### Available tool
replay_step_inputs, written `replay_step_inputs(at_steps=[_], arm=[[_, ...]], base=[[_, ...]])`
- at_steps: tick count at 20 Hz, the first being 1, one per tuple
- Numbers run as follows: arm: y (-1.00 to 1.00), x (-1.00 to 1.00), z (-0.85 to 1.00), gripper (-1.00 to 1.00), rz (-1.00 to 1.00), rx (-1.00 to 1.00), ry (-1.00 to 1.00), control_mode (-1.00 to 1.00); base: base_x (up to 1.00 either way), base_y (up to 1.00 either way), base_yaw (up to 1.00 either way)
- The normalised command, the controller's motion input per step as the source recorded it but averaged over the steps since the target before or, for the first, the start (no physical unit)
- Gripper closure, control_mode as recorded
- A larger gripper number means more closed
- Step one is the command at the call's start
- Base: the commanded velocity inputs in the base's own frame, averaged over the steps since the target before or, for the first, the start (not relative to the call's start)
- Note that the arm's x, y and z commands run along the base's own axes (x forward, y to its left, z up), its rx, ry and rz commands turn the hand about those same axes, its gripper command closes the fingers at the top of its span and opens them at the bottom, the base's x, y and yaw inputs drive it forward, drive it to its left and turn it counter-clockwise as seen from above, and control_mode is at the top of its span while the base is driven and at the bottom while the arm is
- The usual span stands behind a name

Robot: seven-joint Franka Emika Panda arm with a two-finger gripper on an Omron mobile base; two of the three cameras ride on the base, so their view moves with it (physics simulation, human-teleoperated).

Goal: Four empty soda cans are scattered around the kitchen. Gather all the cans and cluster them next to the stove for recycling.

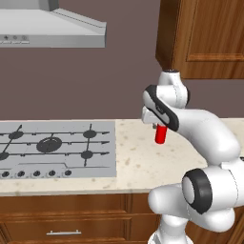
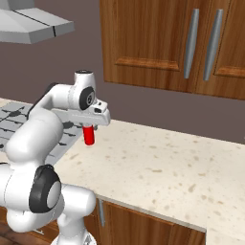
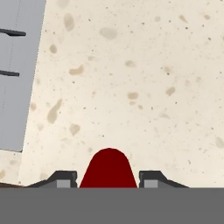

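A grey range hood (image 1: 52, 28) hangs at upper left above the stove (image 1: 57, 148), whose black grates and front knobs sit flush in the speckled beige table (image 1: 138, 164). Just right of the stove's edge, a red can (image 1: 161, 134) hangs upright in the jaws (image 1: 160, 127) of the white arm (image 1: 209, 143), clear of the table surface, with the stone showing beneath it. In the hand view the can (image 3: 108, 168) fills the gap between the two dark fingertips (image 3: 65, 178), the jaws closed on it. The right base view shows the can (image 2: 88, 135) hanging below the hand, near the stove's corner. Wooden wall cupboards (image 2: 177, 43) with long metal handles run along the upper right.
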Motion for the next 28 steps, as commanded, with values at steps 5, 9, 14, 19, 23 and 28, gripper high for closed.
replay_step_inputs(at_steps=[5,9,14,19,23,28], arm=[[0.09,0.24,-0.21,1.00,0.00,0.00,0.01,-1.00],[0.11,0.26,-0.21,1.00,0.00,0.00,0.01,-1.00],[0.06,0.32,-0.19,1.00,0.00,0.00,0.04,-1.00],[0.14,0.32,-0.24,1.00,0.00,0.00,0.02,-1.00],[0.18,0.30,-0.25,1.00,0.00,0.00,0.02,-1.00],[0.18,0.32,-0.25,1.00,0.00,0.00,0.00,-1.00]], base=[[0.00,0.00,0.00],[0.00,0.00,0.00],[0.00,0.00,0.00],[0.00,0.00,0.00],[0.00,0.00,0.00],[0.00,0.00,0.00]])
